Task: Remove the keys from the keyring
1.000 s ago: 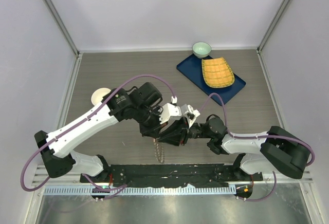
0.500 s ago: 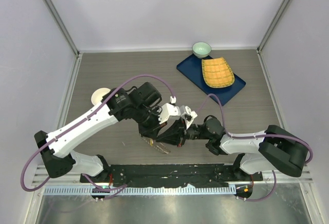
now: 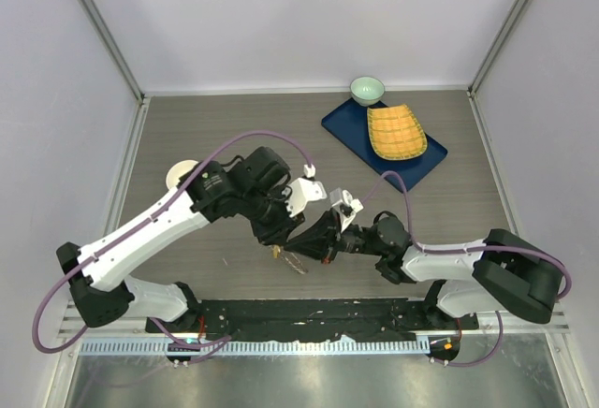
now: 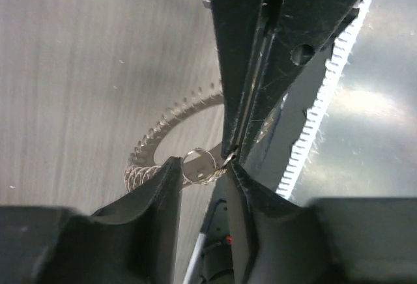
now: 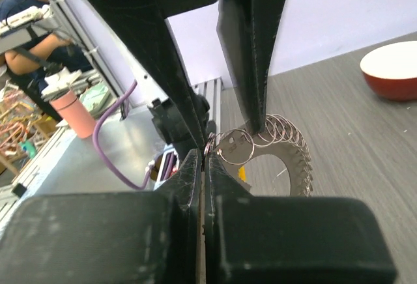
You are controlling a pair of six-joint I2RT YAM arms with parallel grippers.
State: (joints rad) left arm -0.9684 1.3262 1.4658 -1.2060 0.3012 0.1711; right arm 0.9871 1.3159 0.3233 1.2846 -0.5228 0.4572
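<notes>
Right jaws have just pinched shut on the keyring (image 3: 292, 260), lower centre; left jaws have eased apart. A handover, with keys (image 5: 296, 167) still threaded.

The left tool (image 4: 203, 167) shows its 2 dark fingers (image 4: 163, 186) parted, with a small ring (image 4: 197, 165) in the gap between their tips. Above the tool, the right tool (image 4: 232, 156) points down, its fingers pressed together on that ring's edge. Beyond the tips curves the keyring (image 4: 148, 139), fringed with keys (image 4: 189, 101), over the grey bench (image 4: 78, 88). A white toothed strip (image 4: 313, 127) runs on the tool's right.
</notes>
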